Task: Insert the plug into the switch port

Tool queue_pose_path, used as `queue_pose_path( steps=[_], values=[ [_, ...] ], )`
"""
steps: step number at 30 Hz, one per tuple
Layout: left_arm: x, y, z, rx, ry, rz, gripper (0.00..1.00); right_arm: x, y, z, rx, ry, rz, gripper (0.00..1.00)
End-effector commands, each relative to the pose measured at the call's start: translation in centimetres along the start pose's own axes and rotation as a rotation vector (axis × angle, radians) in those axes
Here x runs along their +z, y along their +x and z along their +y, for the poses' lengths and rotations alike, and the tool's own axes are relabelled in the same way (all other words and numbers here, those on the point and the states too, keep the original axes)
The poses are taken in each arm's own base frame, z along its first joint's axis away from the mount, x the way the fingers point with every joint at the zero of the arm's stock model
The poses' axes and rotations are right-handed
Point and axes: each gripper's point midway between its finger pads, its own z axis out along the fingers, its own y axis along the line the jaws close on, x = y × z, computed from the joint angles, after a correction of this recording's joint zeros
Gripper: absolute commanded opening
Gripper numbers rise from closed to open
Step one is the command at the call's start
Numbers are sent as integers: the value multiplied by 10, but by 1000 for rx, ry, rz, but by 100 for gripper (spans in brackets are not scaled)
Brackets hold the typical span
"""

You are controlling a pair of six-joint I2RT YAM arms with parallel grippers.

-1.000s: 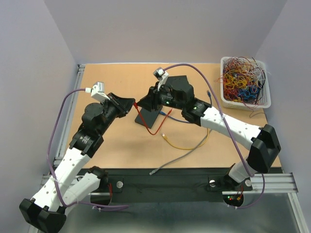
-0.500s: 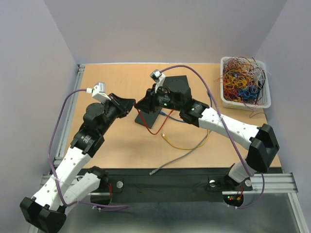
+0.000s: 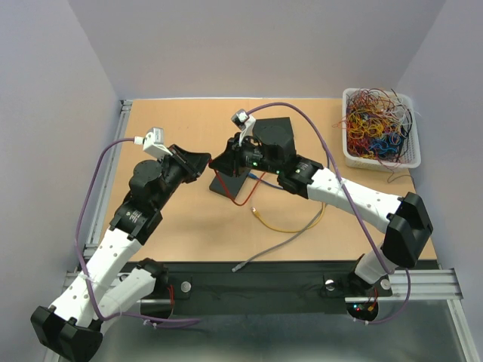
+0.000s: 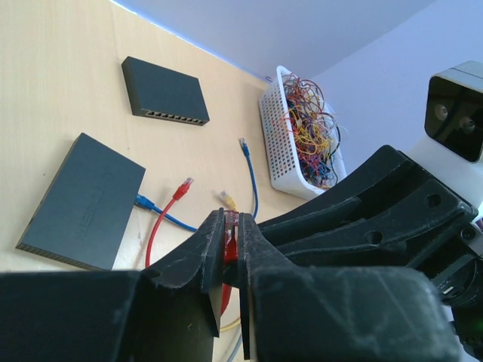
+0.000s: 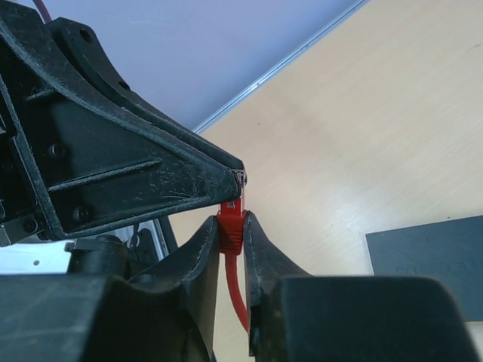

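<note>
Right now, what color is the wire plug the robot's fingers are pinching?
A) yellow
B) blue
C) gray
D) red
D: the red plug sits clamped in the right gripper, and the same red shows squeezed in the left gripper.

Both arms are wearing white shells over black joints, the left arm (image 3: 113,253) at lower left, the right arm (image 3: 355,197) at right. A purple cable (image 3: 283,103) is trailing from each white wrist camera (image 3: 155,139); the left gripper (image 4: 232,226) is showing scuffed matte-black fingers (image 4: 204,253).
</note>
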Motion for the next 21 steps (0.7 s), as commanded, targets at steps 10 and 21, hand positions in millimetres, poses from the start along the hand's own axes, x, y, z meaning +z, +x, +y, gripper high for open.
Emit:
queue_pose_path(
  steps=[10,21],
  values=[
    [1,-7,-7,10,34,-36,19,-4,-24,-1,-42,52,-86,1],
    [9,-7,11,58,-53,-37,60,-92,-31,-79,-145,417,-119,1]
  ],
)
